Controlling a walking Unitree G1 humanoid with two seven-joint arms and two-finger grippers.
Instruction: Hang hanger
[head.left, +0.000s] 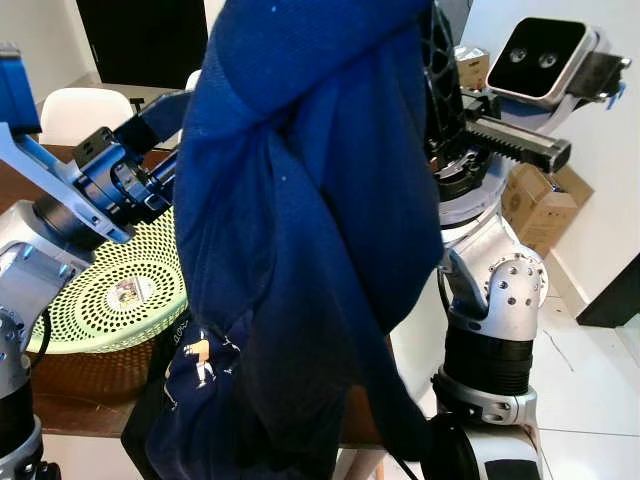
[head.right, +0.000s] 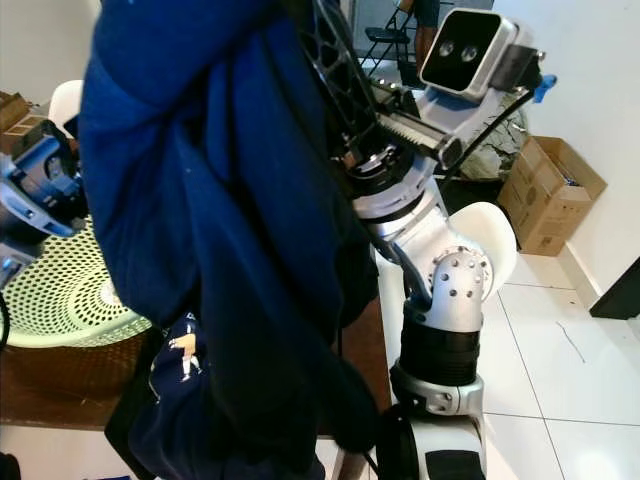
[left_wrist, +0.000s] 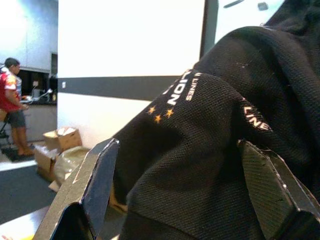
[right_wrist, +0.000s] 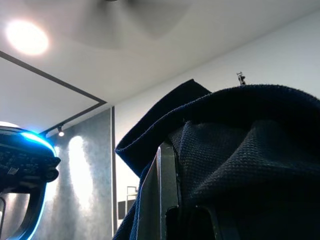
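Dark blue garment (head.left: 300, 220) hangs at frame center in the left eye view, between both arms, above a green perforated basket (head.left: 120, 290) on the brown tabletop (head.left: 80, 410) at lower left. Left wrist view: left tool (left_wrist: 185, 200), fingers (left_wrist: 95, 185) spread, straddles the fabric. Right wrist view: right tool (right_wrist: 172, 200) sits under cloth folds, its grip impossible to tell.

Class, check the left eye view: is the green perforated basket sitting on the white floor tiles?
No, the green basket rests on the brown wooden table, beside the hanging blue garment.
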